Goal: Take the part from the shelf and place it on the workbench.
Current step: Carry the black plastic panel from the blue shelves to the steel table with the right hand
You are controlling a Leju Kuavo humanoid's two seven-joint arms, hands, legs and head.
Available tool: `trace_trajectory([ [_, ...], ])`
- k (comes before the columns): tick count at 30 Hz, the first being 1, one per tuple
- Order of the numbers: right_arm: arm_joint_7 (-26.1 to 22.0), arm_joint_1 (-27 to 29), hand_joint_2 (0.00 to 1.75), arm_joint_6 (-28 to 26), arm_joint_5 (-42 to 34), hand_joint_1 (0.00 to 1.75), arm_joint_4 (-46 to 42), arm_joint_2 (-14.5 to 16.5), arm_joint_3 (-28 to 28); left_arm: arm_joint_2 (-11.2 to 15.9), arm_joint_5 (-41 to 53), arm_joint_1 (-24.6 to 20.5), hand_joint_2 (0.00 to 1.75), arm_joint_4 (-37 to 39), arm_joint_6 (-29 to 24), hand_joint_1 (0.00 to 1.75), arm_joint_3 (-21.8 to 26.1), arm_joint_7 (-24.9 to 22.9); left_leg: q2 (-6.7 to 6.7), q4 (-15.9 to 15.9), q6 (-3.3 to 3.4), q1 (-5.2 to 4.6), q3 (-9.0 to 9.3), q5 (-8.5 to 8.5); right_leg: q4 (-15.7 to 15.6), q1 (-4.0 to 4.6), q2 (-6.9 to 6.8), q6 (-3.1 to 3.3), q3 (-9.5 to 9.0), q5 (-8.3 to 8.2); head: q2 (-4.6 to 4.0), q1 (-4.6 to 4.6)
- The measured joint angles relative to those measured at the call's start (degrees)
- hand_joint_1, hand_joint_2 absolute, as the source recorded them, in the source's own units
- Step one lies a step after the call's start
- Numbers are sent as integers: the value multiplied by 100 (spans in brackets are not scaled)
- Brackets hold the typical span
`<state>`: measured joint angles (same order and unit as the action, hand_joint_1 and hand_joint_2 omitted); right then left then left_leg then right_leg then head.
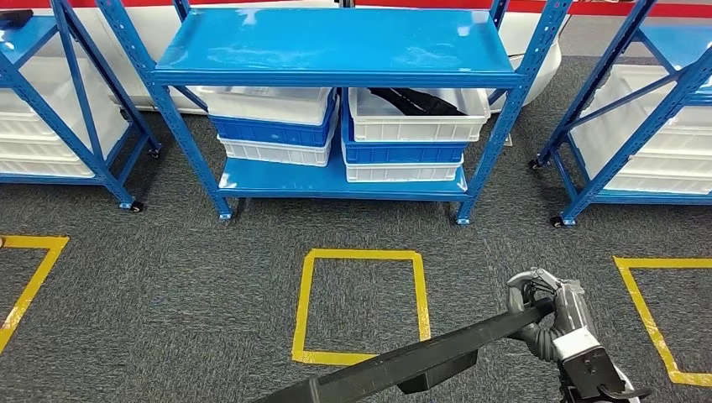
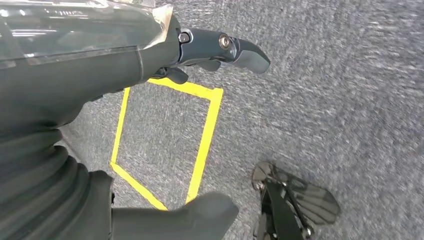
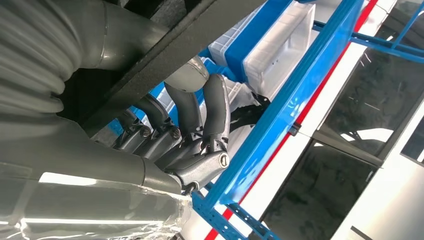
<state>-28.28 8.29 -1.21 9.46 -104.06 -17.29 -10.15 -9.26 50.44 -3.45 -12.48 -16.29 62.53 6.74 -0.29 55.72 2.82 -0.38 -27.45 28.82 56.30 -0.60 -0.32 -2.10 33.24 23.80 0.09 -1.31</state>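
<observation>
The right robot hand point(image 1: 537, 306) has its fingers wrapped round one end of a long, flat, black plastic part point(image 1: 420, 357), which runs low and slantwise across the head view toward the robot's left side. The right wrist view confirms the grip: dark fingers point(image 3: 200, 115) curl over the part's black edge. The left robot hand point(image 2: 220, 50) hangs over the grey carpet floor point(image 2: 325, 100) near a yellow tape square point(image 2: 205, 135); its fingers are apart and nothing sits between them, so it looks open.

The part is therefore off the shelf and in the robot's grasp, carried in front of the body. By my reading, the picking step is done and the carrying step is in hand. No worktop is visible, so the next move probably calls for turning or walking away from the blue steel shelf rack point(image 1: 336, 50) while keeping the long part level and clear of the uprights.

On the rack's lower shelf stand stacked crates. The left stack has a white plastic crate point(image 1: 269, 105) on top, contents hidden. The right stack's top white crate point(image 1: 420, 117) holds a dark elongated object point(image 1: 411, 101), possibly another such part.
</observation>
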Motion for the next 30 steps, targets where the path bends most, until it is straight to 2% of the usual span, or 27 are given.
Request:
trace_trajectory([
  [1, 2, 8, 175, -1, 6, 175, -13, 2, -16, 2, 25, -4, 175, 0, -2, 0, -1, -11, 15, -42, 49, 9, -33, -66, 57, 9, 4, -8, 54, 59, 0, 3],
  [2, 4, 12, 175, -1, 14, 175, -22, 3, -35, 7, 49, -9, 175, -1, -3, 0, -1, -22, 35, -82, 97, 22, -79, -144, 211, 18, 10, 9, 134, 205, 0, 17],
  [4, 15, 19, 175, 13, 27, 175, -28, 4, -68, 19, 92, -20, 175, -2, -5, 0, -2, -40, 62, -111, 148, 27, -207, -275, 835, 5, 21, 67, 369, 677, 1, 45],
  [5, 20, 28, 175, 24, 34, 175, -28, 4, -84, 25, 103, -21, 175, -2, -7, 0, -2, -46, 73, -105, 151, 25, -286, -334, 1213, -12, 22, 65, 469, 874, 1, 61],
  [6, 27, 39, 175, 40, 37, 175, -28, 3, -100, 29, 113, -20, 175, -2, -9, 0, -2, -50, 80, -98, 144, 24, -369, -392, 1498, -31, 22, 26, 512, 969, 1, 65],
  [7, 30, 46, 175, 57, 34, 175, -29, 1, -116, 33, 118, -20, 175, -2, -12, 0, -2, -52, 87, -86, 129, 28, -454, -448, 1612, -50, 21, -40, 467, 952, 1, 67],
  [8, 33, 48, 175, 73, 28, 175, -31, -2, -131, 38, 121, -20, 175, -2, -15, 0, -2, -55, 93, -66, 108, 36, -537, -499, 1514, -70, 21, -122, 319, 843, 0, 71],
  [9, 36, 48, 175, 86, 19, 175, -34, -7, -143, 41, 123, -20, 175, -2, -16, 0, -2, -55, 97, -35, 81, 48, -616, -542, 1211, -93, 20, -198, 73, 696, 0, 70],
  [10, 36, 47, 175, 93, 7, 175, -39, -12, -151, 48, 128, -20, 175, -3, -16, 0, -2, -55, 99, 10, 50, 53, -694, -576, 778, -115, 19, -247, -217, 616, 0, 72],
  [11, 38, 54, 175, 96, -8, 175, -52, -22, -159, 55, 134, -21, 175, -4, -16, 0, -2, -54, 98, 60, 14, 55, -763, -608, 373, -102, 29, -246, -482, 594, 0, 70],
  [12, 38, 77, 175, 96, -25, 175, -69, -33, -171, 61, 142, -19, 175, -5, -16, 0, -2, -51, 95, 100, -22, 47, -810, -641, 83, -82, 36, -223, -642, 610, 0, 68],
  [13, 37, 111, 175, 97, -47, 175, -95, -46, -192, 68, 155, -17, 175, -6, -16, 0, -2, -48, 89, 127, -52, 38, -842, -676, -68, -52, 45, -185, -711, 652, 1, 62],
  [14, 36, 161, 175, 97, -72, 175, -126, -57, -220, 74, 169, -11, 175, -7, -16, 0, -2, -46, 80, 137, -79, 34, -859, -714, -84, -21, 52, -143, -703, 646, 1, 55],
  [15, 34, 215, 175, 97, -98, 175, -158, -63, -251, 84, 182, -1, 175, -7, -15, 0, -2, -44, 68, 148, -103, 38, -870, -728, -70, -52, 46, -101, -655, 617, 1, 48],
  [16, 32, 267, 175, 97, -122, 175, -198, -70, -283, 96, 198, 9, 175, -7, -15, 0, -2, -45, 58, 197, -129, 50, -897, -657, -62, -76, 36, -43, -625, 583, 1, 39],
  [17, 32, 319, 175, 97, -143, 175, -244, -73, -314, 108, 213, 19, 175, -7, -12, 0, -2, -46, 48, 325, -159, 61, -944, -484, -60, -102, 23, 33, -585, 536, 0, 33],
  [18, 31, 369, 175, 97, -159, 175, -297, -75, -348, 116, 227, 26, 175, -7, -8, 0, -2, -49, 42, 580, -189, 74, -1021, -210, -61, -120, 11, 109, -534, 480, 0, 24],
  [20, 30, 450, 175, 97, -181, 175, -392, -77, -422, 126, 246, 31, 175, -7, -1, 0, -2, -56, 38, 1340, -234, 87, -1213, 378, -48, -92, -1, 197, -413, 360, 0, 14],
  [21, 30, 480, 175, 98, -189, 175, -424, -77, -456, 130, 250, 31, 175, -7, -2, 0, -2, -60, 39, 1687, -246, 93, -1271, 535, -40, -80, -2, 208, -339, 297, 0, 11],
  [22, 30, 500, 175, 109, -196, 175, -447, -79, -489, 134, 252, 32, 175, -7, -7, 0, -2, -62, 39, 1868, -246, 98, -1249, 552, -29, -71, -2, 205, -258, 236, 0, 12],
  [23, 31, 513, 175, 126, -203, 175, -465, -86, -521, 139, 254, 31, 175, -7, -16, 0, -2, -64, 38, 1842, -237, 100, -1125, 455, -16, -66, 1, 195, -173, 180, 0, 10],
  [24, 32, 521, 175, 147, -209, 175, -481, -98, -554, 143, 258, 31, 175, -7, -28, 0, -2, -64, 37, 1598, -215, 100, -892, 300, -5, -63, 7, 179, -99, 130, 0, 9],
  [25, 33, 527, 175, 167, -214, 175, -502, -115, -588, 148, 263, 29, 175, -8, -38, 0, -3, -64, 28, 1197, -183, 99, -575, 171, 6, -62, 14, 161, -40, 83, 0, 8],
  [27, 35, 558, 175, 189, -232, 175, -562, -154, -663, 161, 284, 21, 175, -16, -49, 0, -5, -62, 8, 359, -118, 77, 3, 116, 17, -42, 20, 102, 35, -8, 0, 13],
  [28, 36, 581, 175, 193, -245, 175, -601, -170, -702, 165, 294, 17, 175, -19, -49, 0, -5, -60, -1, 115, -90, 59, 148, 148, 13, -38, 15, 66, 55, -56, 0, 13],
  [29, 37, 611, 175, 196, -260, 175, -645, -181, -743, 168, 302, 17, 175, -22, -49, 0, -5, -57, -2, 5, -66, 36, 188, 162, 2, -38, 9, 20, 71, -107, 0, 14],
  [30, 38, 649, 175, 197, -272, 175, -689, -191, -783, 167, 306, 20, 175, -22, -49, 0, -5, -56, 4, -31, -34, 25, 153, 122, -14, -31, 4, -28, 83, -156, 0, 16],
])
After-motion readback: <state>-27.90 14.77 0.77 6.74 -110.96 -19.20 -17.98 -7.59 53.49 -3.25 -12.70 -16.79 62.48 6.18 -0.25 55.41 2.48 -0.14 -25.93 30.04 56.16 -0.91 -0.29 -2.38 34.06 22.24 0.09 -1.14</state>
